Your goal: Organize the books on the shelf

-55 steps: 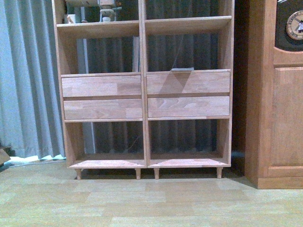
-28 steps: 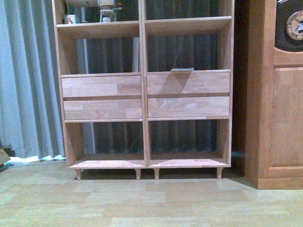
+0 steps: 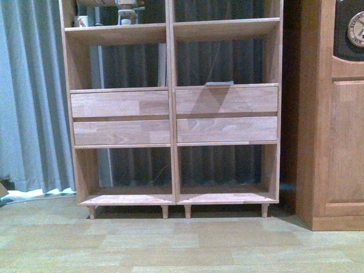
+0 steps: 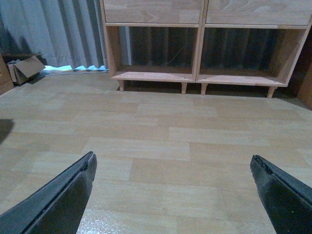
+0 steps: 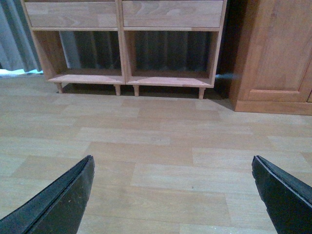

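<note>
Clock face on the reddish cabinet: lettering too small to read. Shelf stands on the floor dead ahead, cabinet just right of it. Pale upright strip beside the divider, left middle compartment; can't tell if it's a book. Left claw and right claw: spread wide, gripping nothing, low over the floor, facing the shelf.

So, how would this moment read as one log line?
left tool open, holding nothing | right tool open, holding nothing | shelf ahead, drawers shut
</note>
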Motion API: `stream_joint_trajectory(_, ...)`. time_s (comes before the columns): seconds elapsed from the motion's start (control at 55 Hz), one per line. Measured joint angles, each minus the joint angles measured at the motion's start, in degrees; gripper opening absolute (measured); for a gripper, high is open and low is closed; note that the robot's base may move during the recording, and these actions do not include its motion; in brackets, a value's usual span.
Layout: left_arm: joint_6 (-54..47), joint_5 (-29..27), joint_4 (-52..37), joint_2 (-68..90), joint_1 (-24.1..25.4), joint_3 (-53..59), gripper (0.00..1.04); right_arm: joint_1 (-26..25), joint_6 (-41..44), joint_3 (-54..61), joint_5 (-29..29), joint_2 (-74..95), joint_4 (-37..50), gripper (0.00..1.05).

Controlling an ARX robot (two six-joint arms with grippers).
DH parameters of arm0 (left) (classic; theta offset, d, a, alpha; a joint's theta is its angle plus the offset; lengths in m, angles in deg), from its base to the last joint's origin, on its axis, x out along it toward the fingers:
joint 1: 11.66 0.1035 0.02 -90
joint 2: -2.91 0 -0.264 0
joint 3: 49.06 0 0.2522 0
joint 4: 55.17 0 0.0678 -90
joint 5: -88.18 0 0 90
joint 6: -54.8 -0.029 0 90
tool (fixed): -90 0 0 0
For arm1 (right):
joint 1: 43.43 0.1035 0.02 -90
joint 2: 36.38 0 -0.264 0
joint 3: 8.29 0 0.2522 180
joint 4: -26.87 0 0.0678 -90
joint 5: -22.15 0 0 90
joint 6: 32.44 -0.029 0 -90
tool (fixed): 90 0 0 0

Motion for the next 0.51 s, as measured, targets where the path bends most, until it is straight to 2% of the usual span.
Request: stream_joint_trajectory(0.509, 0.0, -0.02, 0.0, 0.0, 0.0, 0.0, 0.97, 0.0, 0.0, 0.0, -0.02, 0.0, 0.0, 0.98)
